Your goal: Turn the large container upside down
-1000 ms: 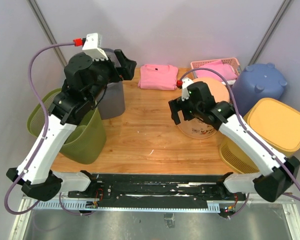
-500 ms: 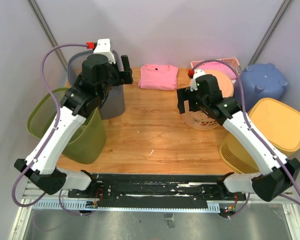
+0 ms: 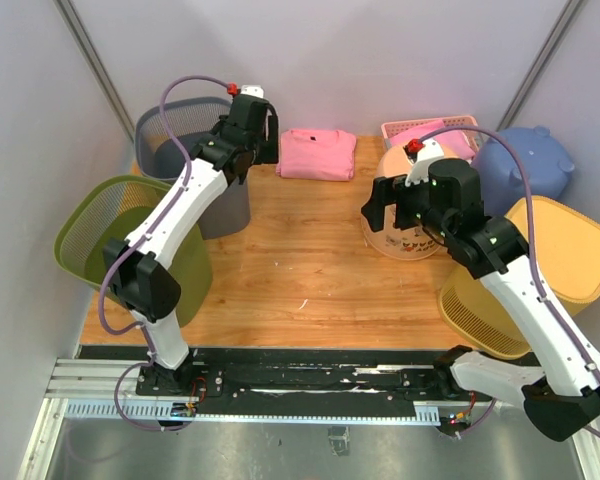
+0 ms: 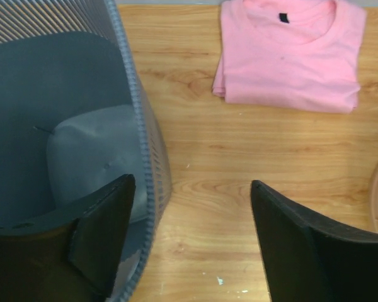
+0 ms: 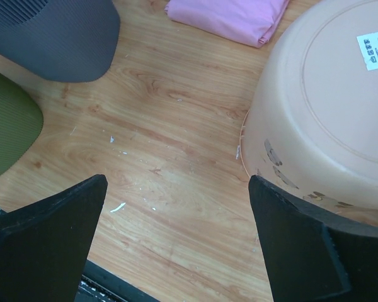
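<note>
The left gripper (image 4: 192,207) had reached out to straddle the rim of the upright grey mesh bin (image 4: 63,126), back-left, probably the target, jaws spread but narrowing. The right gripper (image 5: 176,207) hung spread.

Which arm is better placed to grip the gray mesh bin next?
Left. The left gripper, open, straddles the rim of the gray mesh bin, one finger over the inside, one outside. The right gripper, also open, hangs beside the upturned peach tub, far from the bin.
</note>
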`<state>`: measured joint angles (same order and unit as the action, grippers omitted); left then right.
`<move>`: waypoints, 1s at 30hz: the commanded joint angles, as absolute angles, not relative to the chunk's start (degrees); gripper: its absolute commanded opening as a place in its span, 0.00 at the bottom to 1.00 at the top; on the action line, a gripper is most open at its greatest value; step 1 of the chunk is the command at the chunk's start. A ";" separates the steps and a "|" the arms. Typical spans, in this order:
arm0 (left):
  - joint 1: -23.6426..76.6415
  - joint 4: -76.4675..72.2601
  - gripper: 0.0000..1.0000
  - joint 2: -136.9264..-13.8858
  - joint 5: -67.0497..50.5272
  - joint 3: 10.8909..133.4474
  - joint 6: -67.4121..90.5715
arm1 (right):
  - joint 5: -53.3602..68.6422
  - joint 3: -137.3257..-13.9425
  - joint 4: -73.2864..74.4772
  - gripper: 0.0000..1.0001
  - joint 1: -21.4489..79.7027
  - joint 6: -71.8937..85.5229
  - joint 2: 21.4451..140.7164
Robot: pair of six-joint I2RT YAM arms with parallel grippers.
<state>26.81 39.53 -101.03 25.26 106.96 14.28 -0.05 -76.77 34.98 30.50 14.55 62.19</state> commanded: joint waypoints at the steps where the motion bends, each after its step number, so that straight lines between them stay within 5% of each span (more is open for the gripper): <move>1: 26.19 38.63 0.70 -101.26 24.57 107.06 13.61 | -1.62 -75.53 36.47 0.98 31.08 15.19 60.62; 9: 26.20 37.98 0.01 -99.48 15.09 106.79 12.76 | -4.80 -76.15 37.54 0.98 31.02 14.55 59.53; 30: 27.56 30.03 0.00 -78.76 -25.19 97.04 25.00 | -11.89 -79.27 38.91 0.98 31.02 12.71 57.54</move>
<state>27.88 36.75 -80.36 -14.17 99.24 23.24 -9.78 -77.45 38.09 30.50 13.43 58.76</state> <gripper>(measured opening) 0.094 0.978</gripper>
